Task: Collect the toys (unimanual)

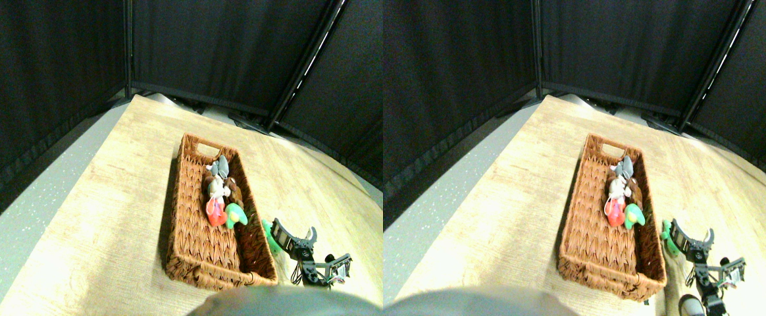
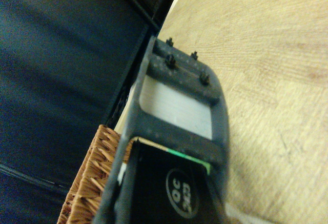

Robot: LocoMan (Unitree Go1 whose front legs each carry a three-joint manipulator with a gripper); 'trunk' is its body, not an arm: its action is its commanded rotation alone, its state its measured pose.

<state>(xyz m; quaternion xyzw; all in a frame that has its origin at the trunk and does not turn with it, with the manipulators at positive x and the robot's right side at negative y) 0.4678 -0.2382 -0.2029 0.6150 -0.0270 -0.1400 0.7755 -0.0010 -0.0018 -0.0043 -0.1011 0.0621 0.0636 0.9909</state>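
Several toys lie in a row inside the brown wicker basket [image 1: 189,224]: a grey toy [image 1: 219,166] at the far end, then a brown and white toy [image 1: 224,189], a red-pink toy [image 1: 215,212] and a green toy [image 1: 236,214]. Another green toy [image 1: 268,237] lies on the wooden table, just outside the basket's right wall. My right gripper [image 1: 295,226] stands low over the table right beside this toy, open, one jaw against the toy and nothing between the jaws. In the wrist view a thin green strip [image 2: 192,157] shows under the jaw frame, next to the basket's rim [image 2: 89,183].
The light wooden table [image 1: 113,217] spreads left of and beyond the basket. Black curtain panels [image 1: 225,46] on dark poles close off the back and sides. Grey speckled floor [image 1: 21,224] runs along the table's left edge.
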